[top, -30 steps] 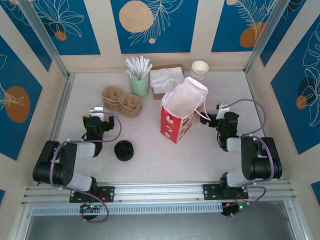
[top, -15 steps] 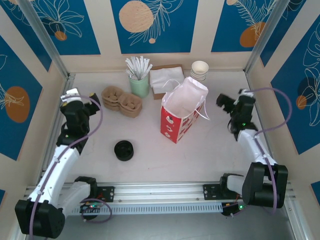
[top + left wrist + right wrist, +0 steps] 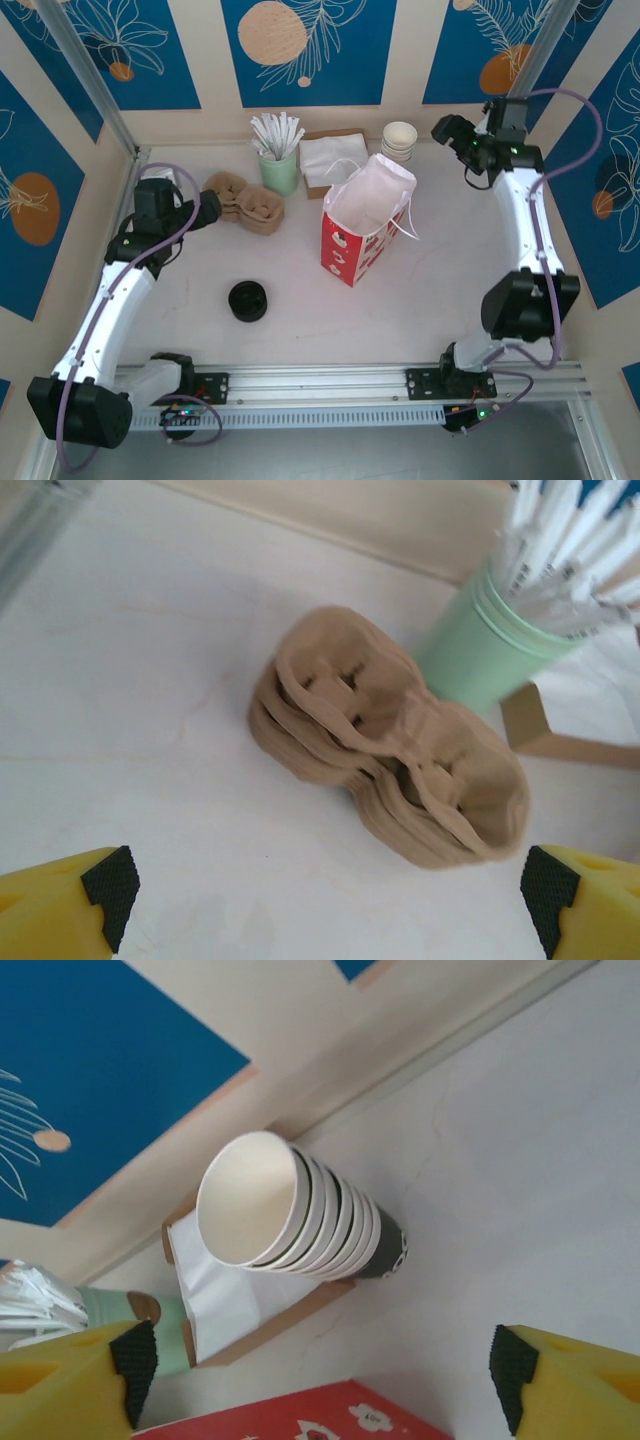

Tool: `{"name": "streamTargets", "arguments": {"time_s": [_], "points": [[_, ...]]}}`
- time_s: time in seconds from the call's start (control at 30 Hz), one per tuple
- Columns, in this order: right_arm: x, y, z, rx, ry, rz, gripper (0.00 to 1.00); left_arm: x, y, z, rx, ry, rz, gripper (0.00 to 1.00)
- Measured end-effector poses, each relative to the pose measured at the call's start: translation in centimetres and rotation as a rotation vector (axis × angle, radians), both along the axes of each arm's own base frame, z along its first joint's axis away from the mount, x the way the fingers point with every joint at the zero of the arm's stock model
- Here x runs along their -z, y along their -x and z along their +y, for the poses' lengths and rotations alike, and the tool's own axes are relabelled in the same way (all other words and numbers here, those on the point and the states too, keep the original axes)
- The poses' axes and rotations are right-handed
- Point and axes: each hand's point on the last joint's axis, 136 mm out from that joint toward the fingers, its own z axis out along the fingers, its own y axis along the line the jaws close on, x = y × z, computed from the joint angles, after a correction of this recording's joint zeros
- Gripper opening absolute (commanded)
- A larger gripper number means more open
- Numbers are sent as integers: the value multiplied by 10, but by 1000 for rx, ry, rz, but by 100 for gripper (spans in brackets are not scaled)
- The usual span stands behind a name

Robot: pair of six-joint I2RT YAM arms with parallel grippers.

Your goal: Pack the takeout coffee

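Note:
A round black lid [image 3: 248, 300] lies on the table left of centre; from above I cannot tell whether the olive-green cup stands under it. The red-and-white bag [image 3: 365, 225] stands open in the middle, and its red edge [image 3: 300, 1415] shows low in the right wrist view. My left gripper [image 3: 195, 208] is open with nothing in it, just left of the stacked brown cup carriers [image 3: 245, 200]; in its wrist view the gripper [image 3: 330, 890] faces them [image 3: 390, 770]. My right gripper [image 3: 450, 130] is open and empty, raised at the back right, and looks [image 3: 320, 1360] down on the white cup stack [image 3: 300, 1210].
The stack of lidless white cups [image 3: 400, 140] stands at the back wall. Beside it sit a brown napkin box [image 3: 330, 160] and a green cup of white sticks [image 3: 280, 165]. Walls close the table on three sides. Open table lies in front of the bag.
Both arms have unfolded from near the front. The left reached back-left to the cup carriers; the right rose and swung to the back right corner by the white cups.

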Motion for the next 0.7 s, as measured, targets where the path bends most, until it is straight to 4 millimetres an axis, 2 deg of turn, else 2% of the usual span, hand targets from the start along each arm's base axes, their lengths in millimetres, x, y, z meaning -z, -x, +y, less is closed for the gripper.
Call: {"name": "streamTargets", "arguments": {"time_s": [0.07,0.23,0.43,0.57,0.7], "points": [[8,-10,8,-21,0,47,79,1,2,-7,30,25,15,99],[27,-42,24,-41,19,133,73,2,7,-16,68,65,38,99],[49,-71,34,-46,73,189,54,5,10,-18,81,75,53,99],[57,-86,38,-45,97,201,53,6,11,-20,83,85,62,99],[63,-91,39,-40,111,215,52,3,15,-22,90,101,50,99]]}}
